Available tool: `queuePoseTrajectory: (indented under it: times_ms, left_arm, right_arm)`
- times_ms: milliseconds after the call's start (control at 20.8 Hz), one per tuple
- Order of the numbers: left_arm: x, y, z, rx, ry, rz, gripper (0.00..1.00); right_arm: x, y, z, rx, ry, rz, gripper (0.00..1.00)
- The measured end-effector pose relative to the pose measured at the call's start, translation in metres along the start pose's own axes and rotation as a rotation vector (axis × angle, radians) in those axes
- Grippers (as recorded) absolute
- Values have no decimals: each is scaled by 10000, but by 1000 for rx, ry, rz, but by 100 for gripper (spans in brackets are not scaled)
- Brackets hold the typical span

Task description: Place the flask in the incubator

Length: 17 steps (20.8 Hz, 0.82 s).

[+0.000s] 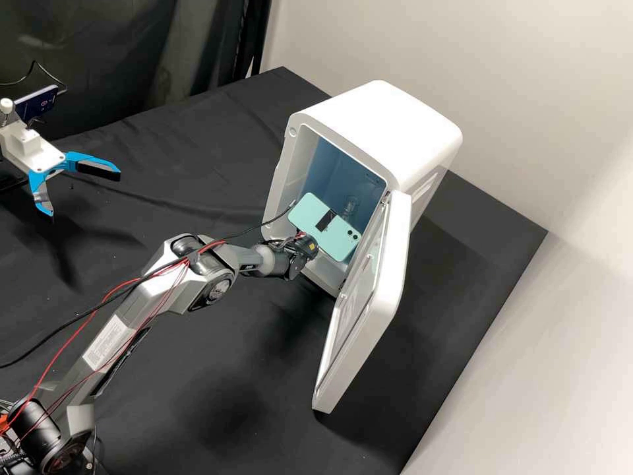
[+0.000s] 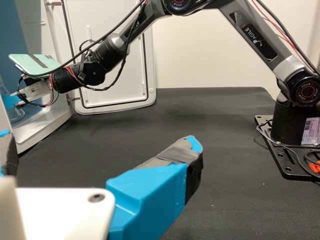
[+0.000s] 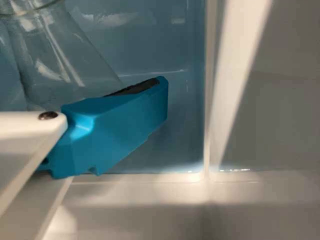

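The white incubator stands on the bench with its door swung wide open and a blue inside. A clear glass flask is inside it. The right arm reaches through the opening, its gripper hidden there behind a mint-green phone. In the right wrist view one blue finger lies with its dark pad against the flask, just above the incubator's floor. My left gripper hangs open and holds nothing over the bench's far left, well away from the incubator.
The mint-green phone rides on the right arm's wrist in the doorway. The open door juts toward the bench's front right edge. The right arm's base and red cables sit at the front left. Black cloth covers the bench.
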Motion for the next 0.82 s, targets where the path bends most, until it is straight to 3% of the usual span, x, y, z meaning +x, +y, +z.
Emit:
queuePoseTrajectory:
  times_ms: [816]
  left_arm:
    - [-6, 11, 10, 8, 0, 6, 100]
  right_arm:
    - [-9, -11, 28, 2, -2, -2, 100]
